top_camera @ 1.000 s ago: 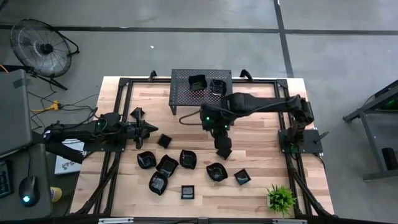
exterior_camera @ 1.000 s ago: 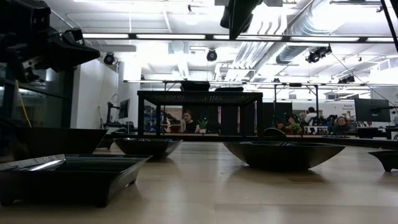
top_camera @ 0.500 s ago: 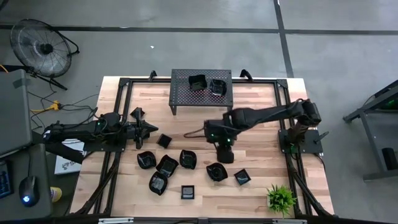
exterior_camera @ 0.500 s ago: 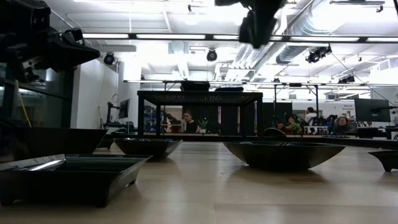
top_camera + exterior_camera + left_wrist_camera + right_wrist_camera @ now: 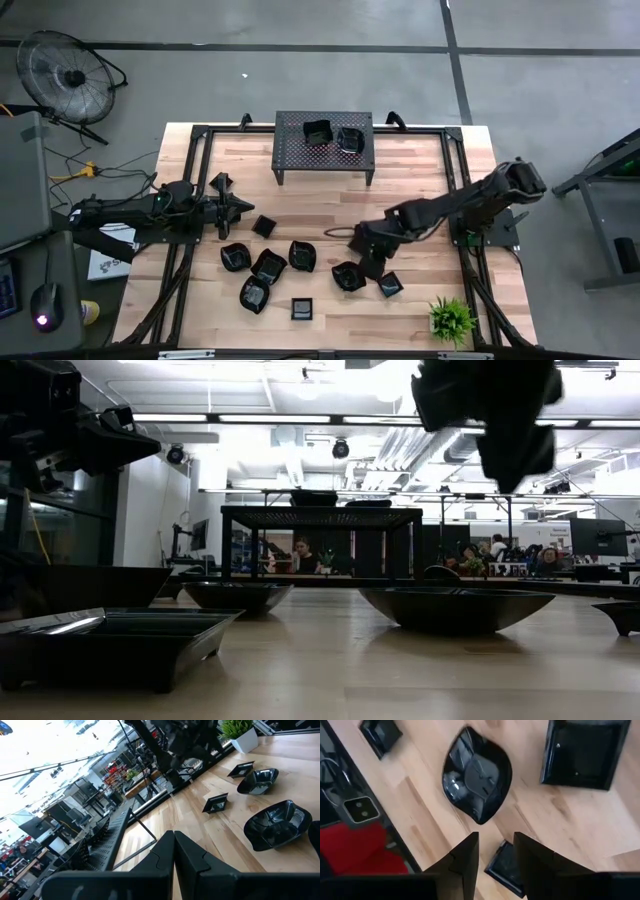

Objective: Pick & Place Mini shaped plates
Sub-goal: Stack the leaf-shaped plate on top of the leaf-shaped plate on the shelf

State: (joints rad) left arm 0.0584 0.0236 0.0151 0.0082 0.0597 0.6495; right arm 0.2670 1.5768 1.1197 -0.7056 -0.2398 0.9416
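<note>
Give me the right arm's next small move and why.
Probably swing the right gripper on toward the table's front, turning it, then close. In the high view it hangs over the cluster of plates by the table's front right, holding nothing. Two plates already sit on the perforated stand, so another pick seems due. The left gripper waits shut at the left.

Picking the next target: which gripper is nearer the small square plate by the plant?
Right. The right gripper hovers beside the square plate; the left gripper waits across the table.

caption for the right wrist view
Open right gripper above a rounded black dish on the wooden table.
</note>
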